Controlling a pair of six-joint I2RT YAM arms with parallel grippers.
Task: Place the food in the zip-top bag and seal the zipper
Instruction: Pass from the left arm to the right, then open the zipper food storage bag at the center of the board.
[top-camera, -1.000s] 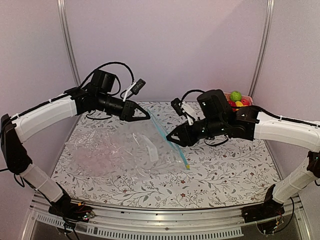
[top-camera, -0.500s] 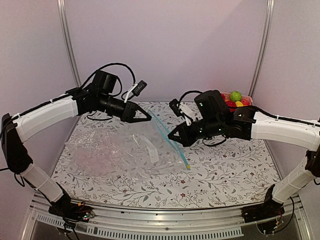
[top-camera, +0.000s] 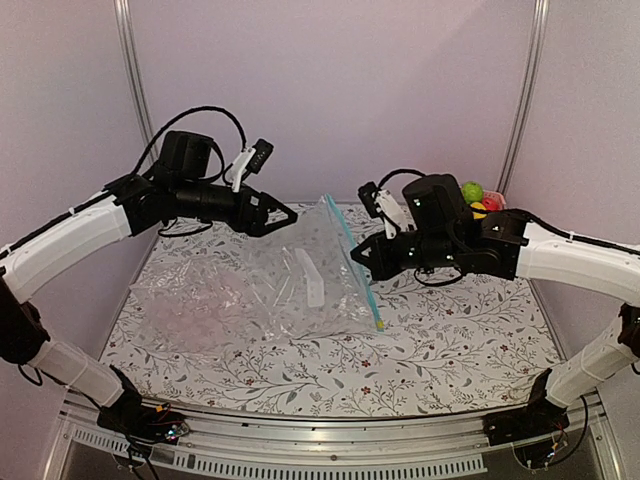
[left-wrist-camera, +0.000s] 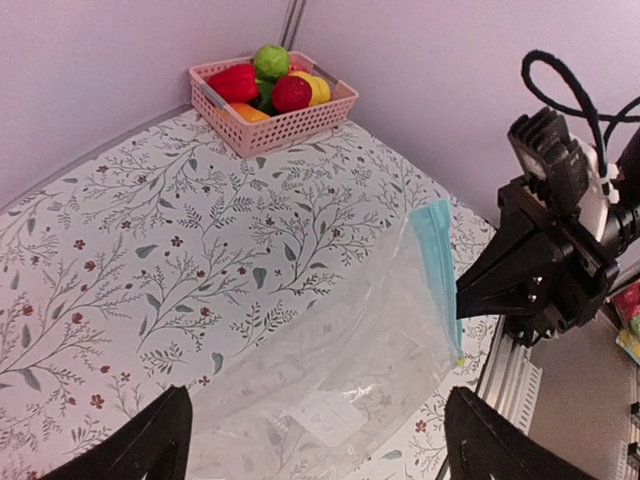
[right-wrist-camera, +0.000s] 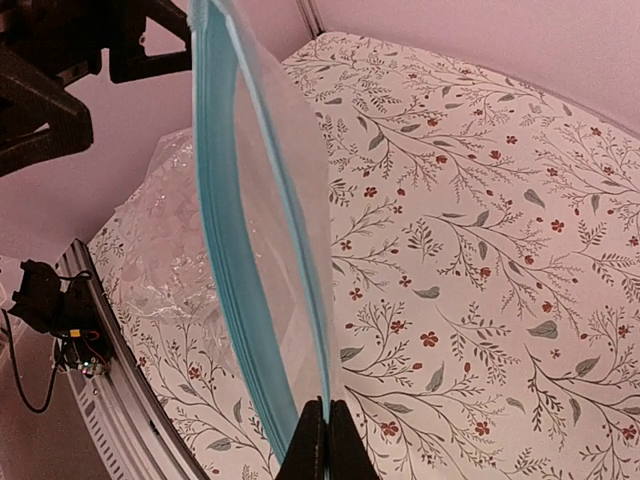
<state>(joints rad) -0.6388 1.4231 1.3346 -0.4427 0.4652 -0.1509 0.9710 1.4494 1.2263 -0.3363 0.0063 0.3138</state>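
Two arms over the flowered counter, and one pincer on each. One zip-top bag in play, with one zipper, that thin blue-teal strip along its mouth. The right pincer is clenched tight on the strip, fingers pressed together with the teal edge pinched between them. From the right wrist view the strip curves up and away from the fingertips like a tall arc. That grip holds the mouth edge up off the counter: the upper corner stands in the air and the lower end of the strip hangs in the air above the cloth in front. The rest of the bag slopes down to the left and lies across the middle of the counter. The left pincer is released, its two fingers spread wide with nothing between them. It hangs above the bag, just left of the raised corner and not touching it. More crinkled clear plastic lies on the left side of the counter — where it ends and the bag begins is hard to say. Well apart in the far right corner sits one pink basket. At least six pieces of food show in it: a green lime, a dark green piece, a red pepper, a red round fruit, a yellow piece and an orange one.
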